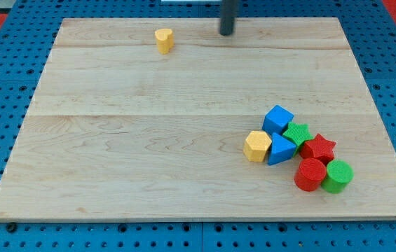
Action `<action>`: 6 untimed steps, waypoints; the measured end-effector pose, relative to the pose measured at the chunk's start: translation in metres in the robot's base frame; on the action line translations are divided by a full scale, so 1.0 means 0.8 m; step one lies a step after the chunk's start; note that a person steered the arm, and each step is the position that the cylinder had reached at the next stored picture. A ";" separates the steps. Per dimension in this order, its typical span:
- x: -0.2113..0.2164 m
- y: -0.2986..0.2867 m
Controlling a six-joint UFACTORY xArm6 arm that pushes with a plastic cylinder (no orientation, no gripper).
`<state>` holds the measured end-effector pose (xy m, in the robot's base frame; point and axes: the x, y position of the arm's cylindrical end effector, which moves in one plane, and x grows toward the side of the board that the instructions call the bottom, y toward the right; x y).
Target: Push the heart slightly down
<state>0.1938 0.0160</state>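
Note:
A small yellow heart block [163, 40] lies near the top of the wooden board [148, 140], left of centre. My tip [226, 33] is at the top edge of the board, to the right of the heart and apart from it by a clear gap. The rod runs up out of the view's top.
A cluster of blocks sits at the lower right: a blue cube [278, 119], a yellow hexagon [257, 146], a blue triangular block [280, 149], a green star [298, 133], a red star [318, 148], a red cylinder [310, 174] and a green cylinder [338, 176].

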 end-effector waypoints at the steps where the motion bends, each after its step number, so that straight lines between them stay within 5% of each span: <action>1: 0.034 -0.047; 2: 0.072 -0.131; 3: 0.071 -0.144; 5: 0.168 -0.199; 6: 0.158 -0.229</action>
